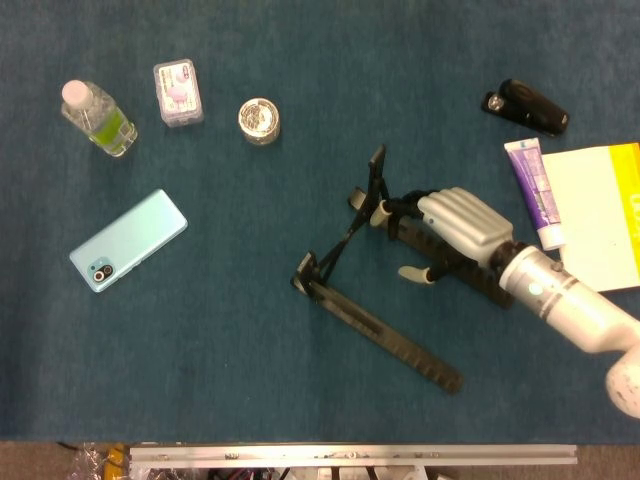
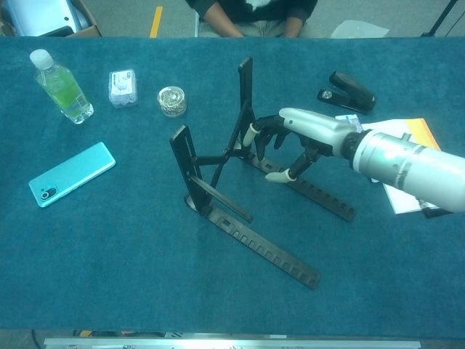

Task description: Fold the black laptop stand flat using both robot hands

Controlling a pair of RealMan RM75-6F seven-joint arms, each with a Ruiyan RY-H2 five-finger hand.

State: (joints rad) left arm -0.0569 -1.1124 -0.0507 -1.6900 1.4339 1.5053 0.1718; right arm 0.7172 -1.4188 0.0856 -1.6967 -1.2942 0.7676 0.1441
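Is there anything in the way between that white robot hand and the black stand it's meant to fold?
Nothing visible blocks it. The right hand is already at the black laptop stand, with its fingertips against the far upright arm. The left hand is not in view.
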